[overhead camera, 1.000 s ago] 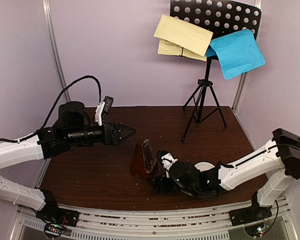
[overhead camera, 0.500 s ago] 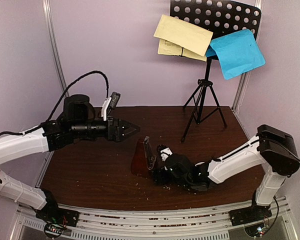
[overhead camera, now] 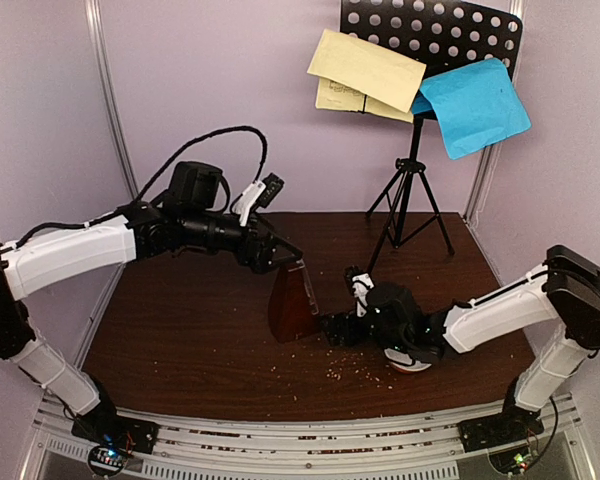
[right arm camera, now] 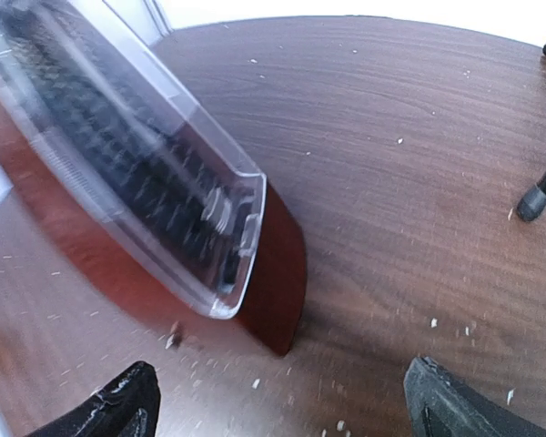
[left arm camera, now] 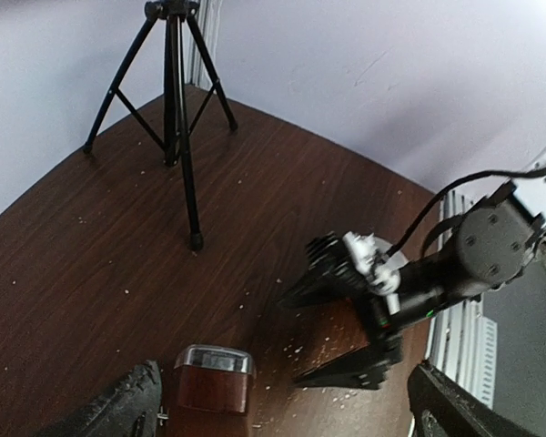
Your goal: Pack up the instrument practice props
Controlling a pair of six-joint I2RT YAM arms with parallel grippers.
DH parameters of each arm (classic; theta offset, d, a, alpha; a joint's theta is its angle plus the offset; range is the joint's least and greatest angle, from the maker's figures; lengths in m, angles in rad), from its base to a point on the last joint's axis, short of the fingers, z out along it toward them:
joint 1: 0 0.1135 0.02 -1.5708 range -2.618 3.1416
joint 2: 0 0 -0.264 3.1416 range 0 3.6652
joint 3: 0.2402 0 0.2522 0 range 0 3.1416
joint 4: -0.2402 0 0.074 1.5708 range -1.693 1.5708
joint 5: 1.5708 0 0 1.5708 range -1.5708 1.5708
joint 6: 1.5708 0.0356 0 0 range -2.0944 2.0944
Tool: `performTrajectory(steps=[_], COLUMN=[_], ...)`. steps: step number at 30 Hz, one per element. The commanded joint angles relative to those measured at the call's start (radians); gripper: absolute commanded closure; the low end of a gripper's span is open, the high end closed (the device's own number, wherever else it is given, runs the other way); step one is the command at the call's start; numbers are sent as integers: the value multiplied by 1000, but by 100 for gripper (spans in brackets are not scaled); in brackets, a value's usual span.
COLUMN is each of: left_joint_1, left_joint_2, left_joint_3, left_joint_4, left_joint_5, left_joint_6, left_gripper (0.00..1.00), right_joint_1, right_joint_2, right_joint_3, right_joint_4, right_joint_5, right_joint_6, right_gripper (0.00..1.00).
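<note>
Top external: the upright metronome (overhead camera: 292, 305) stands between both arms. The left fingers (overhead camera: 283, 256), apart, hover just above its top. The right fingers (overhead camera: 333, 329), apart, lie just right of its base.

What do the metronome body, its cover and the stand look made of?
Metronome body: glossy reddish-brown, wood or wood-look plastic, unclear. Cover: clear hard plastic, scale visible through it. Stand: probably black-painted metal, thin tubes, perforated desk.

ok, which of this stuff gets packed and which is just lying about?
To pack: music stand, yellow sheets, blue sheet, metronome.
Just lying about: white bowl, crumbs.
</note>
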Motion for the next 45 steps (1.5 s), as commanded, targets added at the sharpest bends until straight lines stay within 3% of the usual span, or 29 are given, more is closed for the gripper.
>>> performTrajectory(steps=[1, 8, 12, 20, 22, 29, 33, 36, 45], left_joint_1=[7, 7, 8, 10, 13, 14, 27, 42, 114], left_joint_2=[58, 140, 171, 205, 212, 227, 239, 258, 316], left_joint_3=[18, 17, -10, -41, -42, -37, -28, 2, 72], left_joint_4=[-10, 26, 42, 57, 58, 35, 6, -30, -109], left_joint_5=[-54, 53, 38, 39, 48, 63, 84, 133, 246], left_joint_6=[153, 246, 278, 311, 311, 344, 367, 372, 339], left_gripper=[2, 3, 6, 19, 28, 47, 55, 63, 70], right_joint_1=[3, 12, 25, 88, 104, 180, 187, 198, 250], right_joint_2=[-94, -176, -172, -107, -89, -43, -32, -7, 46], right_joint_3=[-115, -165, -153, -129, -130, -69, -90, -50, 9], right_joint_4=[121, 144, 155, 241, 269, 187, 259, 202, 70], right_joint_5=[-86, -128, -136, -113, -104, 5, 7, 52, 202], right_joint_6=[73, 74, 42, 34, 41, -18, 15, 43, 106], right_gripper=[4, 2, 0, 0, 0, 1, 0, 1, 0])
